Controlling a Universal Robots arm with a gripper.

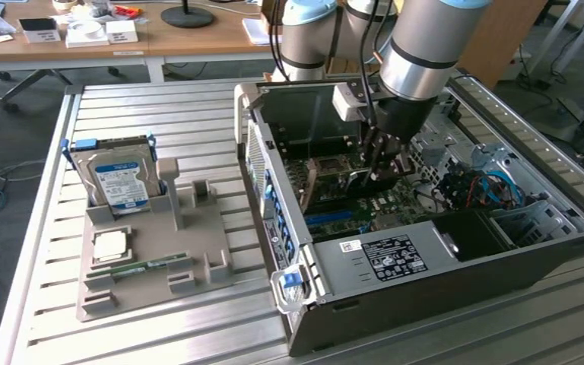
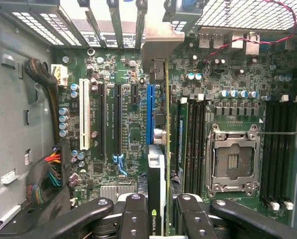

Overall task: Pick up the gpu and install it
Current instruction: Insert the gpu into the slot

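My gripper (image 1: 382, 169) reaches down into the open computer case (image 1: 414, 293), over the green motherboard (image 1: 394, 213). It is opening around the gpu (image 1: 363, 186), a thin dark card standing on edge. In the wrist view the gpu (image 2: 156, 169) runs edge-on between my two black fingers (image 2: 133, 214), its silvery end bracket (image 2: 161, 47) against the case's rear slot openings. The card stands just beside the blue expansion slot (image 2: 150, 107), in line with it. Whether its edge is in the slot I cannot tell.
A grey parts holder (image 1: 150, 266) on the slatted table carries a silver hard drive (image 1: 122, 179), a square processor chip (image 1: 109, 245) and a narrow green memory stick (image 1: 140, 268). Inside the case are the empty processor socket (image 2: 233, 162), a white slot (image 2: 84, 114) and cable bundles (image 1: 485, 190).
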